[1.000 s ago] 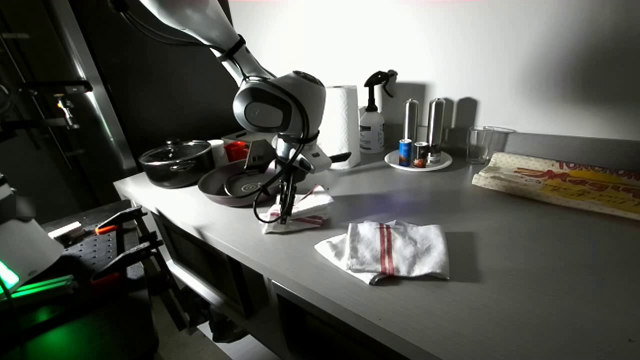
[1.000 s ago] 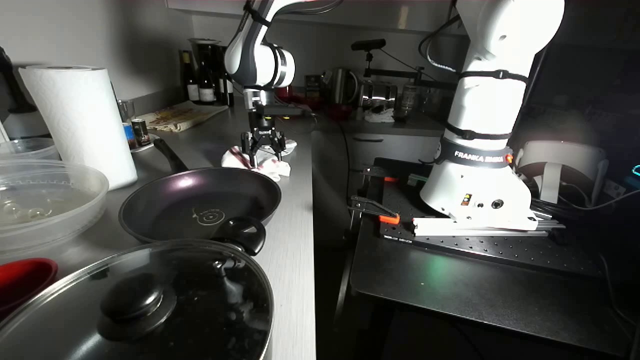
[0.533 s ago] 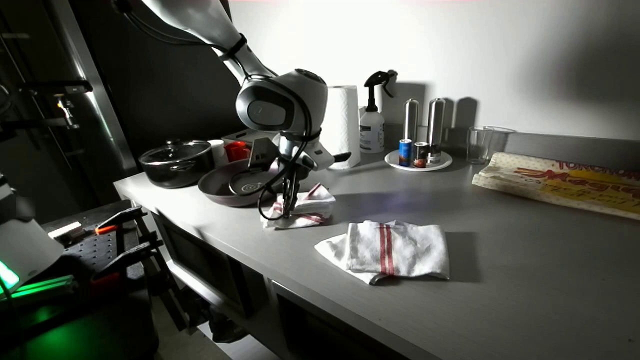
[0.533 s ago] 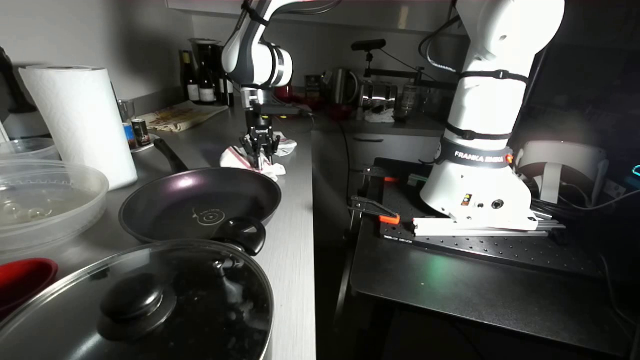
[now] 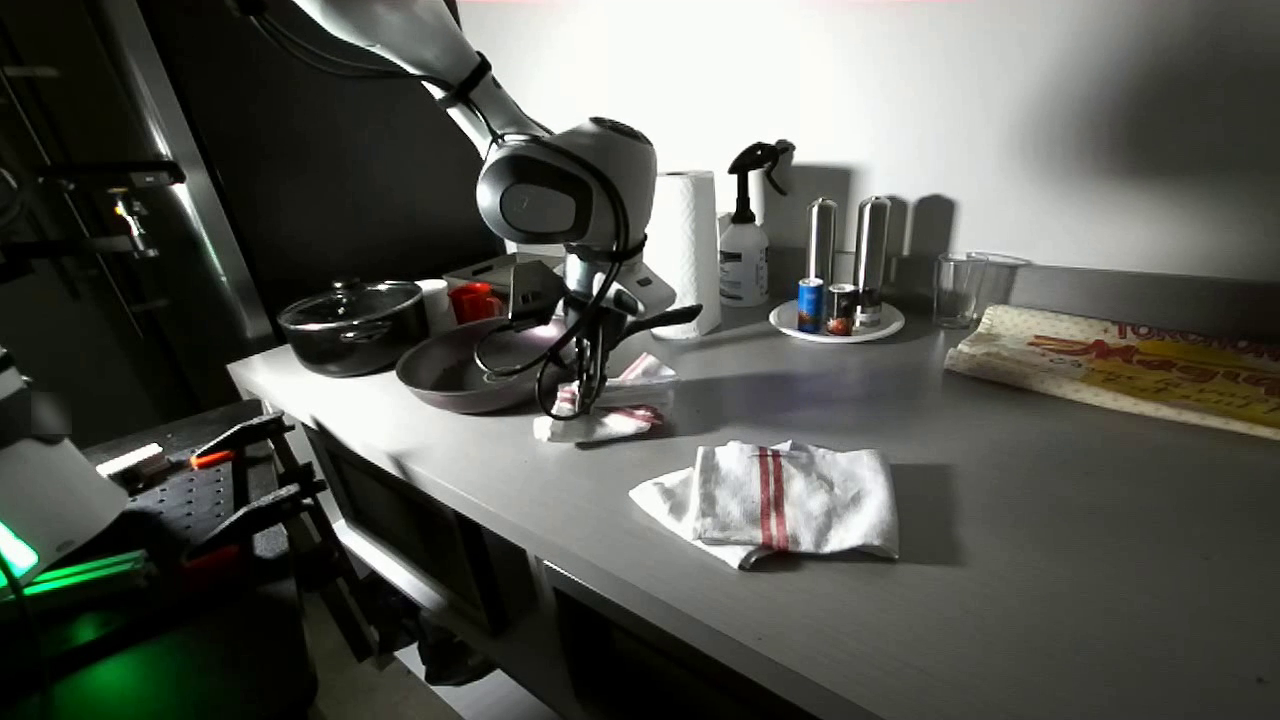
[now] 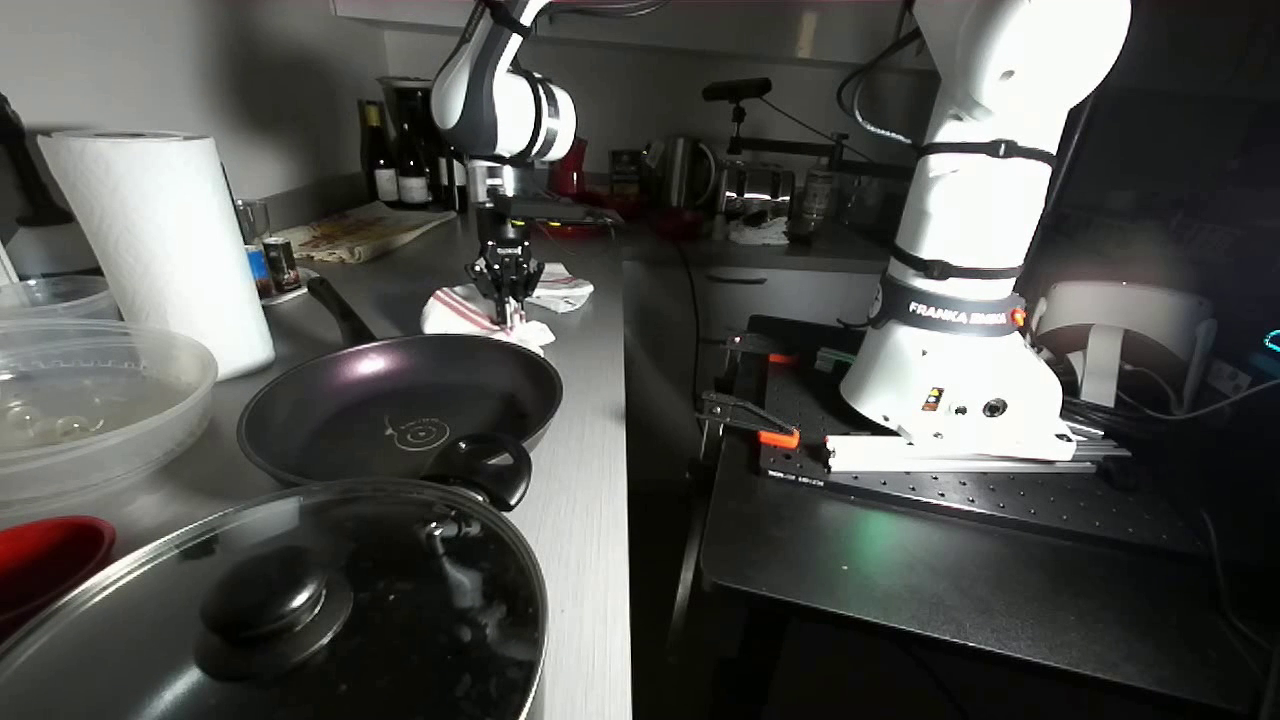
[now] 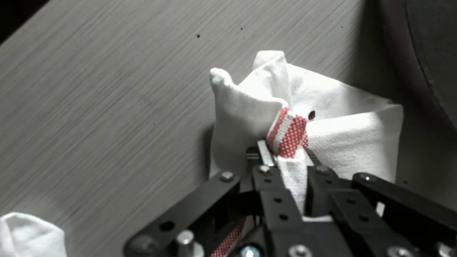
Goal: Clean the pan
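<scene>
The pan [image 5: 440,378], wide, shallow and dark grey, rests on the counter in both exterior views. Its straight dark handle [image 6: 341,312] points away from the lidded pot. In the wrist view the pan's curved side [image 7: 425,67] shows at the right. Beside the pan, my gripper [image 7: 286,154] is shut on a white cloth with red stripes [image 7: 351,142]; a fold is pinched between the fingers and stands up in a bunch. In an exterior view the cloth [image 5: 598,428] casts a shadow under its near edge, so part of it looks raised. Nothing of the cloth lies inside the pan.
A second folded red-striped cloth [image 5: 830,500] lies nearer the counter's front. Around the pan stand a lidded black pot [image 5: 355,335], a paper towel roll [image 6: 165,250] and a clear plastic bowl [image 6: 100,440]. Farther along are a spray bottle [image 5: 743,260] and a white plate [image 5: 785,322].
The jaws, wide apart a second ago, have closed on the cloth. The gripper has risen a little and drawn the cloth up into a bunch. The pan has not moved.
</scene>
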`<state>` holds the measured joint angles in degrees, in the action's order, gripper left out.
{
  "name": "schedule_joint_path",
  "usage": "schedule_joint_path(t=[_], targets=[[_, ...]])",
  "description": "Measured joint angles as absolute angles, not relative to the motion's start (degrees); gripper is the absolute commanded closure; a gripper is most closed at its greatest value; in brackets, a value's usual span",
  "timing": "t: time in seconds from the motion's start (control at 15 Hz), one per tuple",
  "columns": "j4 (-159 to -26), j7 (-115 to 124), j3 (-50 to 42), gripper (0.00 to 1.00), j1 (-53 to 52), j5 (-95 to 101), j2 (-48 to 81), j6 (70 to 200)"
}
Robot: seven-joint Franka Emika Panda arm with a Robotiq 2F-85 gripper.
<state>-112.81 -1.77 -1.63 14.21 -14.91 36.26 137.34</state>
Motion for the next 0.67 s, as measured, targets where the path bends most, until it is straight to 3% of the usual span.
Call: schedule_joint_path(t=[0.67], targets=[[-118.34, -8.30, -1.40, 0.96, 9.81, -7.90, 21.26, 140.82]])
